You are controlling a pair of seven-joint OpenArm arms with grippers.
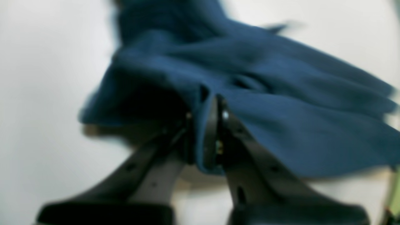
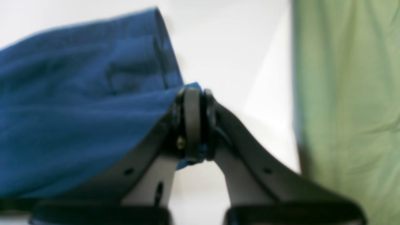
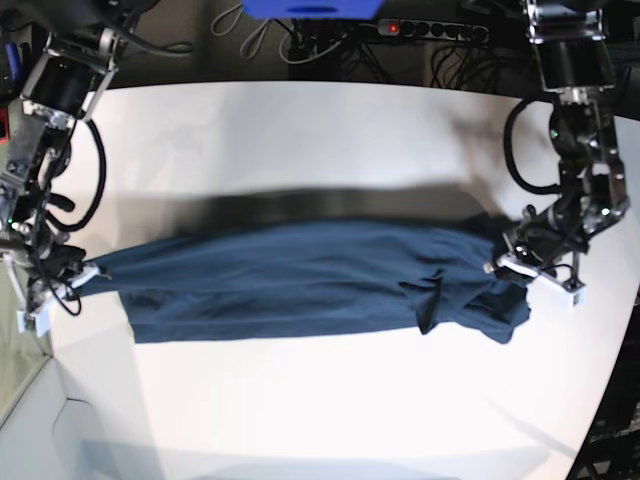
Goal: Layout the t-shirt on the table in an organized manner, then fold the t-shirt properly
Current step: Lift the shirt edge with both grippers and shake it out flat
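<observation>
While the t-shirt hangs stretched in a long horizontal band across the middle of the white table, each arm holds one end of it. In the base view the left gripper is at the right side of the picture, and its fingers are clamped on a bunched fold of the dark blue fabric. The left wrist view shows the cloth pinched between the two black pads and spreading away from them in loose, blurred folds over the pale tabletop. The right gripper is at the left side of the base view, near the table's curved edge, and its fingers are pressed together on a corner of the shirt. In the right wrist view a small tip of blue cloth pokes out below the closed pads, and a hemmed edge of the shirt runs up and away to the left. A green cloth fills the right side of that view, beyond the table edge.

Between the two grips the shirt looks fairly taut and smooth along most of its length, with a dark shadow lying on the table just behind it. Toward the left gripper the fabric is crumpled, with a dangling fold and a rumpled lump near that end. Cables and a power strip lie beyond the far edge of the table.
</observation>
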